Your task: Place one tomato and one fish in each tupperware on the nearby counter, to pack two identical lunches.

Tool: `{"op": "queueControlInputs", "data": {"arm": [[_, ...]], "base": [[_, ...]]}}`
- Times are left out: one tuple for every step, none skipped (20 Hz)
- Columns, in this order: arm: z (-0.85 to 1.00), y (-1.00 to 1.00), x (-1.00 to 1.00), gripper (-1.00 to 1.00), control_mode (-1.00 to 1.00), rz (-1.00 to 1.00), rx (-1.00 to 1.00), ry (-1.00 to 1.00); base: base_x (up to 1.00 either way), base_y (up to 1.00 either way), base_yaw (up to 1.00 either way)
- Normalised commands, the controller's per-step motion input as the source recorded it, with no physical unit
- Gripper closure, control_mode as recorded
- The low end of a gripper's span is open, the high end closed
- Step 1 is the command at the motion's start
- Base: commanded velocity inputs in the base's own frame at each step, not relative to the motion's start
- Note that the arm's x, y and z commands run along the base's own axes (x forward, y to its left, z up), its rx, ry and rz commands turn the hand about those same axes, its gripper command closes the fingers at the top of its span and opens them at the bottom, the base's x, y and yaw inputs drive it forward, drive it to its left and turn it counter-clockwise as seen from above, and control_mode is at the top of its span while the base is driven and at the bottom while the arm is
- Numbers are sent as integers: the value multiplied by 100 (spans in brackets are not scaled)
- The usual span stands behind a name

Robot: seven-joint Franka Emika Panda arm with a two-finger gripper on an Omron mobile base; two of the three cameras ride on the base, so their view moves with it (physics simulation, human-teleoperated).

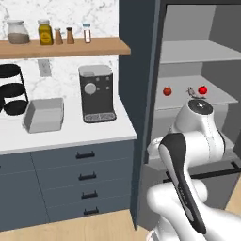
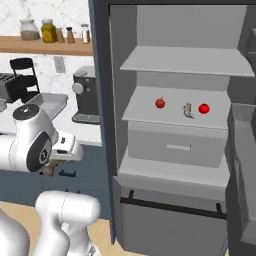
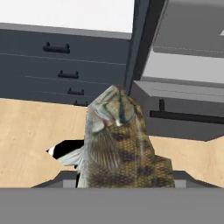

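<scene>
Fish (image 3: 118, 144) clamped in the gripper (image 3: 124, 181), head pointing away, over the wooden floor (image 3: 30, 131) in front of the dark drawers (image 3: 65, 57).

Jaws closed on the mottled olive-brown body, fingertips hidden behind it in the hand view. In the open fridge (image 2: 180, 125) to the right: a second, smaller-looking fish (image 2: 188, 110) lying on the middle shelf (image 2: 145, 114) between two tomatoes, left tomato (image 2: 160, 103) well apart from it, right tomato (image 2: 203, 108) near it. On the white counter (image 1: 70, 134) to the left: one tupperware (image 1: 44, 115) beside the coffee machine (image 1: 97, 93), near the wall; contents not readable. Above, a wooden shelf (image 1: 94, 47) with jars. Second tray not made out with any certainty.
</scene>
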Motion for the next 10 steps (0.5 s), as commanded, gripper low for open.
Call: {"op": "queueControlInputs", "data": {"arm": [[0, 0, 0, 100, 100, 0, 0, 0], [0, 0, 0, 100, 100, 0, 0, 0], [0, 0, 0, 100, 100, 0, 0, 0], [0, 0, 0, 100, 100, 0, 0, 0], [0, 0, 0, 100, 100, 0, 0, 0], [0, 0, 0, 100, 100, 0, 0, 0], [0, 0, 0, 100, 100, 0, 0, 0], [0, 0, 0, 100, 100, 0, 0, 0], [0, 0, 0, 100, 100, 0, 0, 0], [0, 0, 0, 100, 100, 0, 0, 0]], "base": [[0, 100, 0], [0, 100, 0], [0, 100, 0], [7, 100, 0], [15, 100, 0], [25, 100, 0], [36, 100, 0], [50, 100, 0], [60, 100, 0], [68, 100, 0]]}}
